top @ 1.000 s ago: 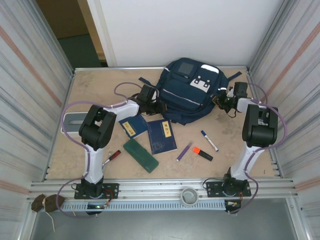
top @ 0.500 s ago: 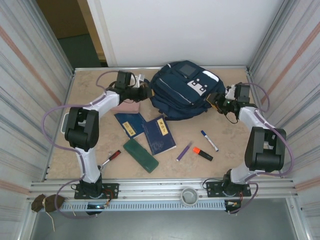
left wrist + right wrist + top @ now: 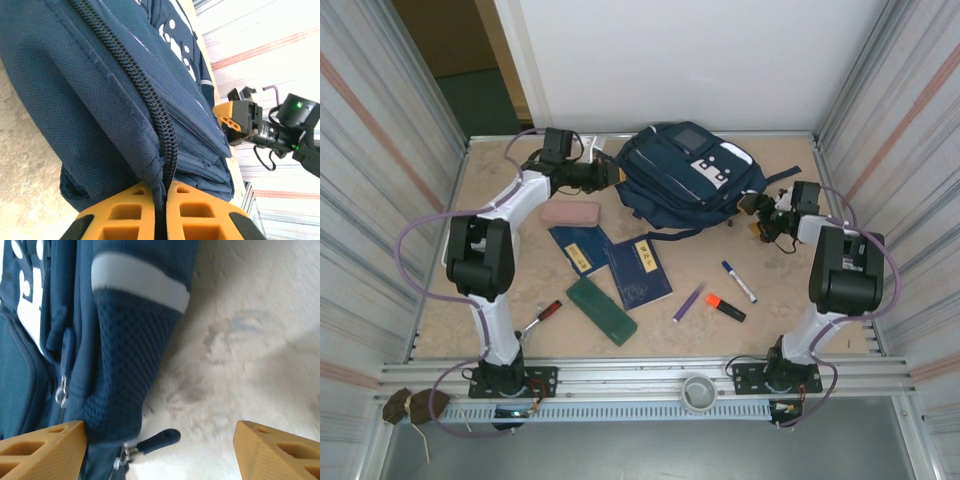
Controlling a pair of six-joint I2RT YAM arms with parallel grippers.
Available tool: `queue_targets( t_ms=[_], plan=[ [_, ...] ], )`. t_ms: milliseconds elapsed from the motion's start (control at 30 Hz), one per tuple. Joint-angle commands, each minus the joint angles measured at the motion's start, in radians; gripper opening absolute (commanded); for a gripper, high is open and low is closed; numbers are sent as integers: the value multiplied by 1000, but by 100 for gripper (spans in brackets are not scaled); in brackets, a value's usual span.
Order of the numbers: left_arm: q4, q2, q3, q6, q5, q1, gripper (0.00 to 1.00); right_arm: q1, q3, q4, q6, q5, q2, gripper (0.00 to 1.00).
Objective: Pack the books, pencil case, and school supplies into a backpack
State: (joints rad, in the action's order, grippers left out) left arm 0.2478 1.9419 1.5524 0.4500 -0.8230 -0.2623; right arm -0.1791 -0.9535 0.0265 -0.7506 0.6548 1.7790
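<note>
Left gripper (image 3: 160,202) clamped on the backpack (image 3: 685,180), right gripper (image 3: 157,435) open beside it.
The left fingers pinch the zipper seam on the backpack's left side. The right jaws stand wide apart at its right edge, holding nothing, with a zipper pull (image 3: 159,439) between them. In front of the backpack, the two books (image 3: 642,272), purple pen (image 3: 688,302), orange highlighter (image 3: 725,307) and white marker (image 3: 739,281) lie on the table (image 3: 800,290).

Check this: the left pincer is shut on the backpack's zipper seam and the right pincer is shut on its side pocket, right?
Not quite. The left pincer is shut on the backpack at its zipper seam, but the right pincer is open, its jaws spread wide at the side pocket, gripping nothing. The right wrist view shows it.
</note>
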Motion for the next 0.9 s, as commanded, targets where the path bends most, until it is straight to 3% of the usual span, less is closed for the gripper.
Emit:
queue_targets(
  t_ms=[0, 100, 233, 333, 433, 533, 633, 867],
  plan=[
    [16, 4, 54, -48, -95, 16, 3, 3, -80, 142, -70, 82, 82, 74],
    [44, 35, 83, -59, -96, 29, 2, 7, -111, 188, -98, 86, 109, 65],
    [55, 86, 136, -49, -94, 53, 3, 18, -121, 213, -147, 91, 117, 22],
    [102, 146, 225, -52, -77, 70, 8, 35, -61, 287, -231, 93, 58, 6],
    [158, 237, 335, -56, -34, 85, 17, 73, 40, 416, -380, 47, -53, 1],
    [223, 300, 451, -62, 35, 106, 39, 142, 120, 490, -550, -80, -164, 0],
    [222, 268, 451, -44, 144, 143, 55, 237, 150, 503, -638, -227, -245, 0],
    [-7, -177, -58, -21, 373, 166, 66, 432, 139, 495, -728, -471, -312, 0]
  ],
)
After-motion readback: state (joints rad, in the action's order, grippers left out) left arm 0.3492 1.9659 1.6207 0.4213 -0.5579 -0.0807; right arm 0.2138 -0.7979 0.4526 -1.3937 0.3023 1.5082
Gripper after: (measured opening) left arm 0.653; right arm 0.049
